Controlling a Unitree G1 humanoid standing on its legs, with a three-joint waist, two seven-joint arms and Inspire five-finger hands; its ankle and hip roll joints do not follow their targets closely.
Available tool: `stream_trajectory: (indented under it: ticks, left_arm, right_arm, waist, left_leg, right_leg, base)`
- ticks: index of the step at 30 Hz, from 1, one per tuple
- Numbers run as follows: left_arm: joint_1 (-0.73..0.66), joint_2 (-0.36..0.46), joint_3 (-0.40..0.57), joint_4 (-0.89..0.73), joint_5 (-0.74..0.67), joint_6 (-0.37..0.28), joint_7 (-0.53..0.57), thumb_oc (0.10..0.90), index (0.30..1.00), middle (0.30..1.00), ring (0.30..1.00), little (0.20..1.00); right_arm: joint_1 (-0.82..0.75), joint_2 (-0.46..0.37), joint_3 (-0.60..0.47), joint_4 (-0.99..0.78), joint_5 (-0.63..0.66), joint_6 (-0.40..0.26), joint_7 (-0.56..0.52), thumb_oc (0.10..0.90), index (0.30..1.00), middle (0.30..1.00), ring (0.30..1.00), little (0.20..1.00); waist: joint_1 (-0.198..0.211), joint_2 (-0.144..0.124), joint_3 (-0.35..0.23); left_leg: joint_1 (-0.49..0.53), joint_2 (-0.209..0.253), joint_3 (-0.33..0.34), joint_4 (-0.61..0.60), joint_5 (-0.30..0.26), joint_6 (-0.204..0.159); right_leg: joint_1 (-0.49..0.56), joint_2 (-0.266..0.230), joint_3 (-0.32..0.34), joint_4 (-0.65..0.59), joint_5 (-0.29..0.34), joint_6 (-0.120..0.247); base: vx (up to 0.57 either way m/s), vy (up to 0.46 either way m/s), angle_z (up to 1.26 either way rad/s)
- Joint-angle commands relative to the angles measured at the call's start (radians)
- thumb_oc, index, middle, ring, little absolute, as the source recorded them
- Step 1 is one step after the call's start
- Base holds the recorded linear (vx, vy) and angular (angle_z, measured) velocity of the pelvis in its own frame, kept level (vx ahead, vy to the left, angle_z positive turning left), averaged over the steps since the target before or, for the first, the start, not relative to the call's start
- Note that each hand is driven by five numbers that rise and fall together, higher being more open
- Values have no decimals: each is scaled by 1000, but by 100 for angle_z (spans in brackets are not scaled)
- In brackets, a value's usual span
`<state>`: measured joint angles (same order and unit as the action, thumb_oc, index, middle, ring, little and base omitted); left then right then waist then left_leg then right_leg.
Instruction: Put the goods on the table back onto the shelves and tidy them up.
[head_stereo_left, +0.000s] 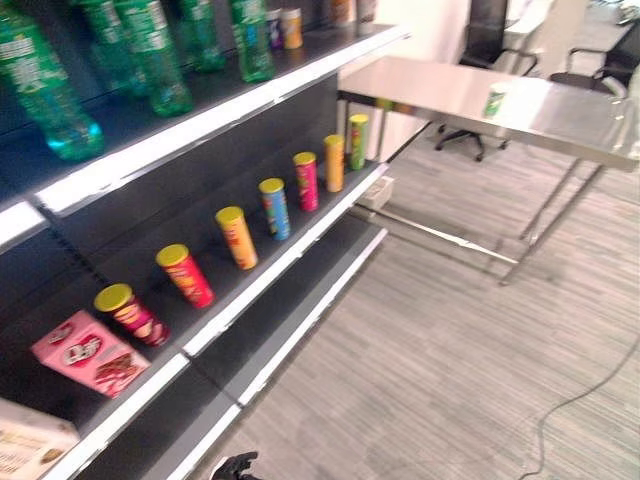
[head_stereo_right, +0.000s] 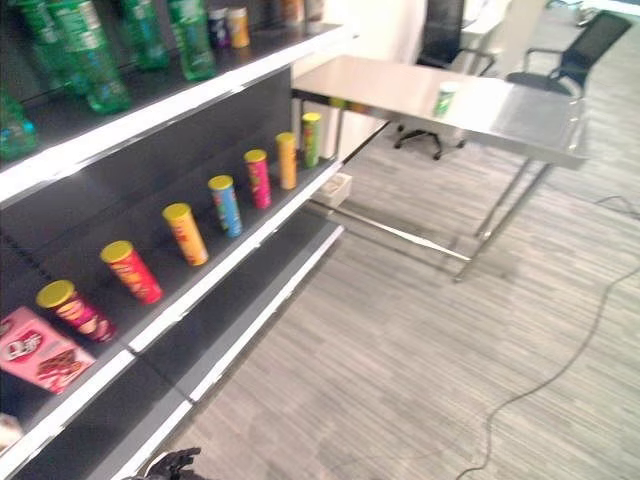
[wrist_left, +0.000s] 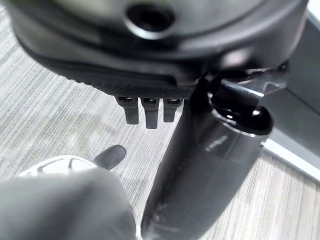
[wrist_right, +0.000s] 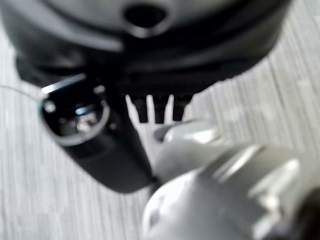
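- The left robot hand (wrist_left: 150, 70) is hanging low over the grey carpet (head_stereo_left: 430, 360) in its wrist view, its fingers (wrist_left: 146, 111) pointing straight down, relaxed and holding nothing.
- The right robot hand (wrist_right: 155, 75) is likewise hanging above the carpet, its fingers (wrist_right: 159, 109) straight and apart, gripping nothing.
- A dark fingertip of the left robot hand (head_stereo_left: 235, 466) is peeking in at the bottom edge of the left eye view, near the foot of the shelves (head_stereo_left: 270, 235).
- A green can (head_stereo_left: 494, 100) is standing upright on the metal table (head_stereo_left: 450, 95), well apart from both robot hands, far ahead of them.
- A row of tubes (head_stereo_left: 238, 237) with yellow lids is standing on the middle shelf, ahead of and above the left robot hand.
- A pink box (head_stereo_left: 88, 352) is standing at the near end of that shelf, beside the nearest tube.
- Green bottles (head_stereo_left: 150, 50) are standing on the top shelf.
- Black chairs (head_stereo_left: 480, 60) are standing behind the table.
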<state>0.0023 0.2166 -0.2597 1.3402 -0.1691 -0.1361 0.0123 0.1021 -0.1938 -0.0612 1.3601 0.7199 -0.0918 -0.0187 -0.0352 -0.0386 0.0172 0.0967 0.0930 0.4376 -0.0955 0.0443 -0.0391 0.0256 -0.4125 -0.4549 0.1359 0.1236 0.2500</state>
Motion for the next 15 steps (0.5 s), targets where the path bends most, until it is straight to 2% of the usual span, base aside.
stream_trajectory:
  ticks: [1,2,4,5,7,9,10,13,14,15]
  left_arm:
    - [-28,-82,17,19,45,-6,-19,800,900,900,900,900]
    - [-28,-73,41,28,33,-6,-14,800,900,900,900,900]
    - [-27,-58,60,22,12,-5,-5,800,900,900,900,900]
    - [-24,-41,63,11,1,-7,2,800,900,900,900,900]
    - [-23,-35,67,14,-1,-13,15,800,900,900,900,900]
    - [-24,-38,74,12,-24,-15,21,800,900,900,900,900]
    - [-18,-46,86,3,-66,-22,24,800,900,900,900,900]
    - [-14,-67,99,-2,-122,-21,26,800,900,900,900,900]
    - [-14,-70,105,0,-134,-20,25,800,900,900,900,900]
    - [-15,-70,105,0,-134,-20,25,800,900,900,900,900]
  right_arm:
    - [-28,23,18,-15,-38,-2,41,800,900,900,900,900]
    - [-23,23,17,-9,-37,1,42,800,900,900,900,900]
    - [-26,26,5,-9,-10,-2,35,800,900,900,900,900]
    - [-24,33,0,-13,20,-6,36,800,900,900,900,900]
    - [-13,35,-8,-8,61,-1,51,800,900,900,900,900]
    - [-7,30,-12,1,70,-7,42,800,900,900,900,900]
    - [-8,7,-13,37,41,-12,32,800,900,900,900,900]
    - [-15,-12,-8,75,-3,-16,24,800,900,900,900,900]
    - [-15,-18,-3,71,-10,-17,25,800,900,900,900,900]
    - [-16,-18,-3,71,-10,-16,25,800,900,900,900,900]
  waist:
    - [-18,24,6]
    - [-16,11,-2]
    - [-13,1,-8]
    - [-10,-9,-4]
    - [-21,-6,0]
    - [-32,-2,-1]
    - [-39,8,3]
    - [-35,9,16]
    - [-28,5,23]
    - [-31,8,23]
  left_leg:
    - [-7,-62,-76,8,-139,15]
    - [-5,-49,-51,10,-132,5]
    - [-5,-31,-16,15,-121,-6]
    - [6,0,23,19,-111,-21]
    - [29,37,37,33,-103,-44]
    - [37,81,42,61,-96,-65]
    - [33,125,32,115,-79,-83]
    - [-23,210,-17,306,-3,-99]
    - [-55,236,-49,389,37,-97]
    - [-63,243,-56,400,34,-101]
  right_leg:
    - [-38,0,64,-49,122,0]
    - [-26,14,79,-79,127,8]
    - [-27,34,75,-117,120,9]
    - [-38,67,72,-131,69,-1]
    - [-37,113,103,-130,-12,-25]
    - [-31,155,125,-133,-46,-48]
    - [-24,201,138,-126,-88,-79]
    - [8,275,165,-135,-135,-139]
    - [23,295,178,-144,-144,-157]
    - [24,301,175,-145,-145,-160]
  base:
    - [25,-151,-99]
    - [43,-256,-69]
    - [53,-353,-62]
    - [73,-348,-86]
    - [120,-365,-56]
    - [126,-395,-48]
    - [123,-455,-43]
    - [139,-441,-26]
    - [98,-274,-36]
    - [99,-274,-36]
